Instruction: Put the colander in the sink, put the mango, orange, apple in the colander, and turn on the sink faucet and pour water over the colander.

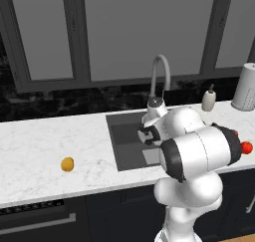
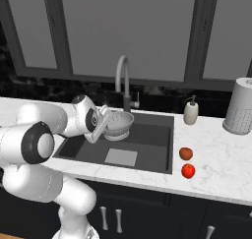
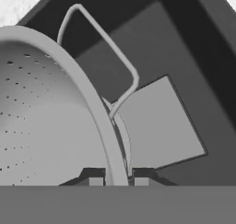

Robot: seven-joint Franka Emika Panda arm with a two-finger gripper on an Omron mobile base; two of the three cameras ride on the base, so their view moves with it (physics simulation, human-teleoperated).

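Marble counter (image 1: 45, 141) runs across the middle of the left base view, with the mango (image 1: 67, 164) lying alone on it at the lower left. The sink (image 1: 124, 136) is set into the counter at the centre, and the faucet (image 1: 160, 74) arches up behind it. The robot's white arm covers the sink's right part, but the hand can be made out here. The apple (image 1: 246, 147) peeks out at the right edge beside the arm's elbow. A soap bottle (image 1: 208, 99) and a pale perforated canister (image 1: 246, 88) stand at the upper right.

From the right base view, the arm reaches in from the lower left and its gripper (image 2: 101, 123) is clamped on the near rim of the colander (image 2: 118, 124), holding it tilted above the back left part of the basin, just left of the faucet's base. A pale square patch (image 2: 121, 157) lies on the sink floor in front of it. The orange (image 2: 185, 153) and the apple sit close together on the counter to the right of the sink, the apple nearer the front edge.

In the hand view, the colander's curved rim passes between the two dark fingertips (image 3: 96, 178) at the bottom centre, pinched there. Its dotted inside takes up the left half, and one thin wire handle (image 3: 131, 75) loops toward the upper middle. The dark basin and pale patch lie beyond at the right.
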